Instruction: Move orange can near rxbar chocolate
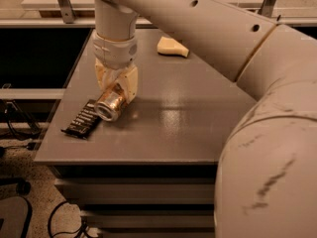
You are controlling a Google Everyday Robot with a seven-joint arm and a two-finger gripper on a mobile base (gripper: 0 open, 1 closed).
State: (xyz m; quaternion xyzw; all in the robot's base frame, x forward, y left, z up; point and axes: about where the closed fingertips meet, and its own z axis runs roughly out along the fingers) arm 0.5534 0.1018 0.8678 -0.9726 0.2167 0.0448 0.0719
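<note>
The orange can (110, 106) lies on its side on the grey table (188, 118), with its shiny silver end facing the camera. It sits right beside the rxbar chocolate (81, 119), a flat dark bar with white text near the table's left front edge, and seems to touch its right edge. My gripper (118, 94) comes down from above, its pale fingers (130, 83) straddling the can's far part and opening to let go of it. The can's body is mostly in view.
A pale yellow sponge (172, 47) lies at the back of the table. My large arm (257, 83) fills the right side of the view. The table's left edge and front edge are close to the bar. Cables lie on the floor at the left.
</note>
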